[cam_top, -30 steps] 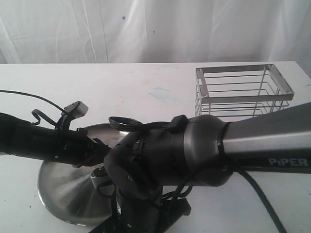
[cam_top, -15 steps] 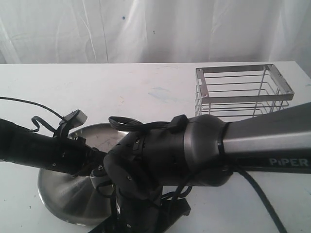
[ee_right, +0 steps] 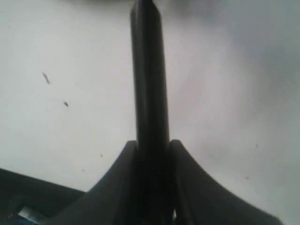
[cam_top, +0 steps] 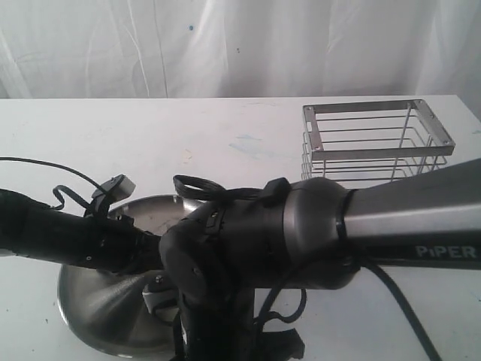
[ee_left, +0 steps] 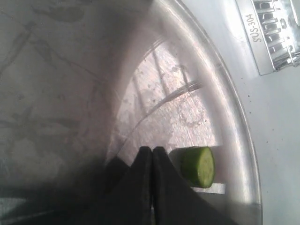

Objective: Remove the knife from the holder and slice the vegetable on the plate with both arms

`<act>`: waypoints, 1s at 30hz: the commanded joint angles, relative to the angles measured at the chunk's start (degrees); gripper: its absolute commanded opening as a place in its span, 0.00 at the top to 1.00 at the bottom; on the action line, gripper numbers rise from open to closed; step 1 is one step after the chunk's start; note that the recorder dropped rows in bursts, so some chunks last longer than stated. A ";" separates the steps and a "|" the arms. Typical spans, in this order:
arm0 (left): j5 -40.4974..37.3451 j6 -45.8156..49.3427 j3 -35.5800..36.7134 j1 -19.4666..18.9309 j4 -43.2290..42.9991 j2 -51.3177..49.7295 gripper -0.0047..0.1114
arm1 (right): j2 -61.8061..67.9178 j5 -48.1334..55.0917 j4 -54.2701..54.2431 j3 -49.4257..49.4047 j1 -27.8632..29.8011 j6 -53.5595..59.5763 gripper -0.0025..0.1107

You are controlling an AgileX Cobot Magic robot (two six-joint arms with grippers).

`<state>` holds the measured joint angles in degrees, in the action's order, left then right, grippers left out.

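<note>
In the exterior view the wide round stainless steel plate (cam_top: 113, 316) sits at the lower left of the frame on the white table (cam_top: 188, 143), largely covered by the two bulky black robot arms. The left arm (cam_top: 60, 233) enters from the left edge and reaches over the plate. The right arm with the grey PIPER sleeve (cam_top: 406, 222) comes in from the right edge and bends down at lower centre, hiding its own gripper in this view. The tall rectangular silver wire holder (cam_top: 376, 143) stands at the upper right, apart from the plate and partly cut off below by the grey sleeve.

In the left wrist view the left gripper (ee_left: 153, 154) shows its jaws pressed together with nothing between them. Just beside their tips lies the small glossy green cucumber-like vegetable chunk (ee_left: 197, 166), its pale cut face turned outward, resting on the scuffed plate surface (ee_left: 154, 93) near the raised rim. Whether the jaws touch the chunk cannot be told. A corner of the metal holder shows at the upper right of this frame, beyond the plate rim.

In the right wrist view the right gripper (ee_right: 152, 150) has its jaws closed on the slim all-black knife (ee_right: 149, 70), which runs straight up the middle of the frame over a blurred pale surface.
</note>
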<state>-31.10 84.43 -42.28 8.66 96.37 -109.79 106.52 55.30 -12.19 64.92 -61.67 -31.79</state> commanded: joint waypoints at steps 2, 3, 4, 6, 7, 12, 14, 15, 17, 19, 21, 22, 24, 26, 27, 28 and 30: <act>1.45 -0.75 -1.24 -0.01 -0.41 0.13 0.96 | -0.10 2.68 -0.43 -0.37 0.07 1.13 0.98; 1.04 -0.75 -2.01 -0.01 -0.41 1.54 0.96 | -0.10 2.68 -0.08 -0.37 0.07 1.13 0.98; 1.15 -0.75 -2.48 -0.01 -0.41 2.76 0.96 | -0.10 2.68 0.16 -0.37 0.07 1.13 0.98; 1.84 -0.75 -3.61 -0.58 -0.41 6.65 0.96 | -0.10 2.68 0.55 -0.37 0.19 1.17 0.98; 2.20 -1.00 -3.85 -0.74 -0.41 7.90 0.96 | -0.10 2.68 0.55 -0.25 0.41 1.44 0.98; 6.39 -2.20 -4.11 -3.65 -0.52 15.50 0.96 | -1.14 2.78 0.55 1.63 2.17 3.37 0.98; 7.07 -2.32 -4.11 -5.05 -0.69 17.52 0.96 | -1.77 2.78 0.81 3.15 2.96 4.28 0.98; 7.19 -2.61 -4.11 -5.62 -0.94 18.34 0.96 | -1.87 2.78 0.81 3.84 3.46 5.09 0.98; 7.28 -3.53 -4.00 -6.35 -0.95 19.19 0.96 | -1.87 2.78 0.81 5.74 4.65 7.26 0.98; 7.43 -3.73 -3.48 -6.89 -0.95 19.49 0.96 | -1.51 2.67 0.44 7.31 5.95 9.58 0.98; 8.62 -3.73 -3.09 -6.89 -1.04 19.49 0.96 | -0.96 2.94 0.16 8.92 7.28 11.10 0.98; 9.06 -3.73 -2.71 -6.89 -1.04 19.49 0.96 | -0.49 2.83 0.16 9.74 8.01 11.27 0.98; 9.06 -3.38 -2.29 -6.89 -1.80 19.49 0.96 | 0.28 2.14 0.16 11.13 9.32 11.82 0.98; 7.41 -2.88 -2.18 -6.89 -4.26 19.25 0.96 | 1.67 1.43 -0.14 12.47 10.39 12.21 0.98; 5.86 -1.91 -2.18 -6.89 -4.74 19.02 0.96 | 2.32 0.80 -0.64 13.03 10.39 12.56 0.98; 4.48 -1.02 -2.18 -6.89 -4.75 18.69 0.96 | 3.17 -0.05 -1.23 13.57 10.39 13.79 0.98; 3.24 0.34 -2.18 -6.77 -4.54 17.71 0.96 | 5.04 -1.59 -2.90 14.31 10.25 15.46 0.98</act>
<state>-24.57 82.84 -44.76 2.07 91.93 -91.20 109.57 55.80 -12.89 77.99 -51.61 -19.10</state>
